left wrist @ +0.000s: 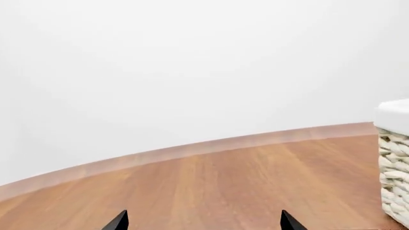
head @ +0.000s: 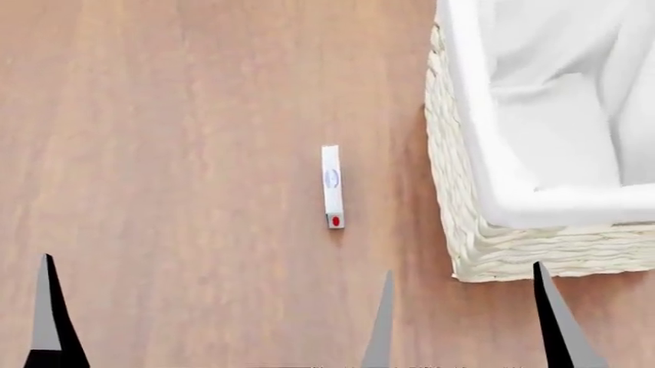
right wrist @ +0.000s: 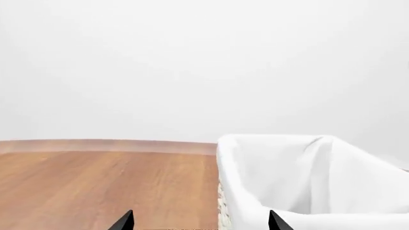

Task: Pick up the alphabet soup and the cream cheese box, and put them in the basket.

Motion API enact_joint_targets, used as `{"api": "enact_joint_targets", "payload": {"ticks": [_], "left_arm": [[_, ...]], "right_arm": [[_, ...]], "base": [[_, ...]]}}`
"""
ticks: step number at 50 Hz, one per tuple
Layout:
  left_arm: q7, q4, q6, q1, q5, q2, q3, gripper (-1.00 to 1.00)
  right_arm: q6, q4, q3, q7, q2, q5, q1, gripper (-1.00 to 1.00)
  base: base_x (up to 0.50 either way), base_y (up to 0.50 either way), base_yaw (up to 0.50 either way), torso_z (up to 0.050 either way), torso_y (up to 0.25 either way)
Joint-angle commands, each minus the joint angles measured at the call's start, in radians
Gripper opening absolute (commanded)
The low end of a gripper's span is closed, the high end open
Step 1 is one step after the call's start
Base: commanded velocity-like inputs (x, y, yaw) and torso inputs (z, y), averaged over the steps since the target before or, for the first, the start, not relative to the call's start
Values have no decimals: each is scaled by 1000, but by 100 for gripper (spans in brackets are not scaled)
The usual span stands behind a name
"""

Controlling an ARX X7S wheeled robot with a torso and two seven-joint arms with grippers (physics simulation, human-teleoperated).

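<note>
The cream cheese box (head: 332, 186), thin and white with a red spot at its near end, lies on the wooden floor just left of the basket (head: 450, 153). The wicker basket, lined with white cloth, also shows in the right wrist view (right wrist: 255, 158) and at the edge of the left wrist view (left wrist: 393, 143). My right gripper (head: 469, 326) (right wrist: 200, 221) is open and empty, in front of the basket's near left corner. My left gripper (left wrist: 203, 221) is open and empty over bare floor; only one of its fingertips (head: 46, 307) shows in the head view. The alphabet soup is out of view.
Wooden floor (head: 184, 153) stretches left of the box. A pale skirting strip (left wrist: 191, 151) runs along a white wall beyond the floor.
</note>
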Motion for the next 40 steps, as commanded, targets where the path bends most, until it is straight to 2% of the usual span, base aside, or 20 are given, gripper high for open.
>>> {"api": "enact_joint_targets", "payload": {"ticks": [1,40], "left_arm": [[-5,-6,1,-2,1,-3,6,100],[-20,-8,8,-1,-17,-17,11,100]], "right_arm": [[-6,2,0,4,6,10,-1,100],[4,2,-16,26,22,4,7,100]], "base": [[0,0,-184,0,0],[0,0,-178,0,0]]}}
